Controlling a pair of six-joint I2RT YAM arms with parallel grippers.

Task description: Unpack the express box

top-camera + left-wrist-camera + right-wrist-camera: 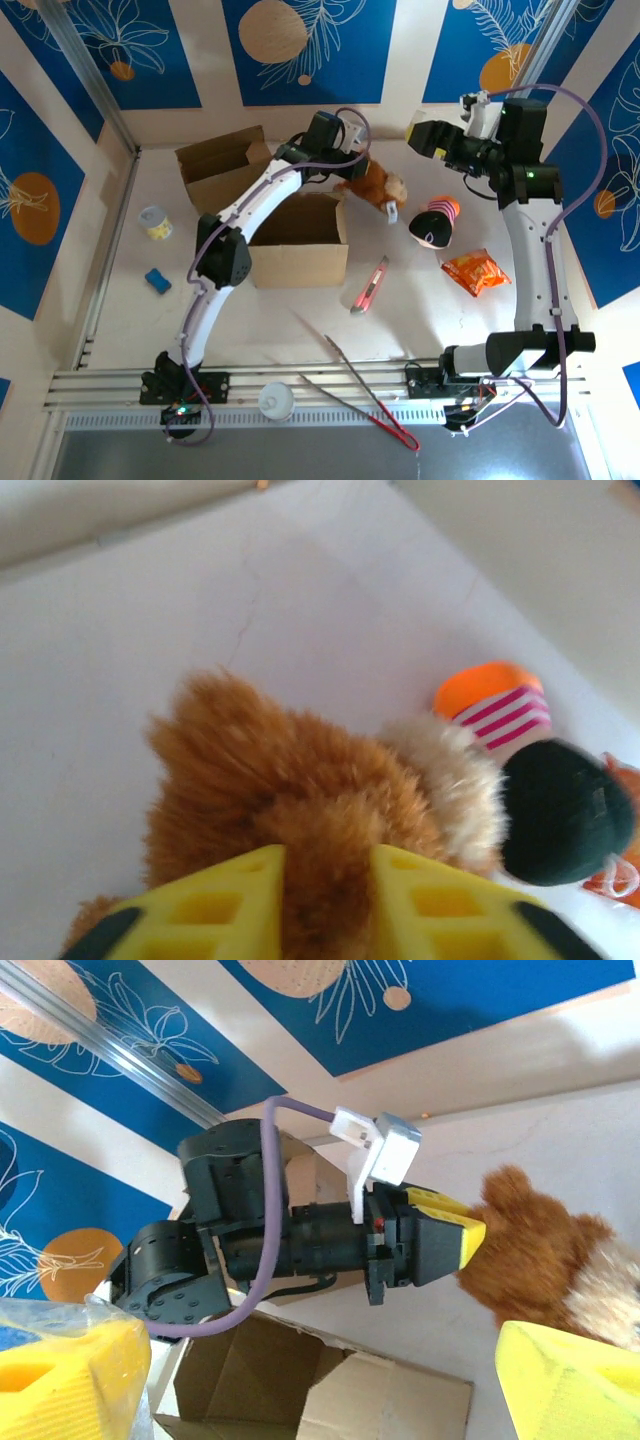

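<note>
- The table (120, 330) is carrying everything, and the open cardboard box (300, 245) is standing near its middle; all places below are told from this box.
- Another cardboard box (222, 165) is lying behind the box, toward the left.
- The left gripper (325, 885) is reaching over the back right corner of the box, and its yellow fingers (215, 905) are pressing together on the brown fur of the plush toy (375, 185).
- The right gripper (424, 137) is hanging behind the box and to the right, its jaws standing wide apart with nothing between them.
- The plush toy is sitting just outside the box, at the back right corner.
- The doll (432, 226) with black hair is lying to the right of the box, just past the plush toy.
- The orange snack bag (476, 271) is lying farther to the right.
- The tongs (365, 395) are lying in front of the box.
- The pink knife (370, 285) is lying just beside the front right corner.
- The small can (155, 222) is standing well apart on the left.
</note>
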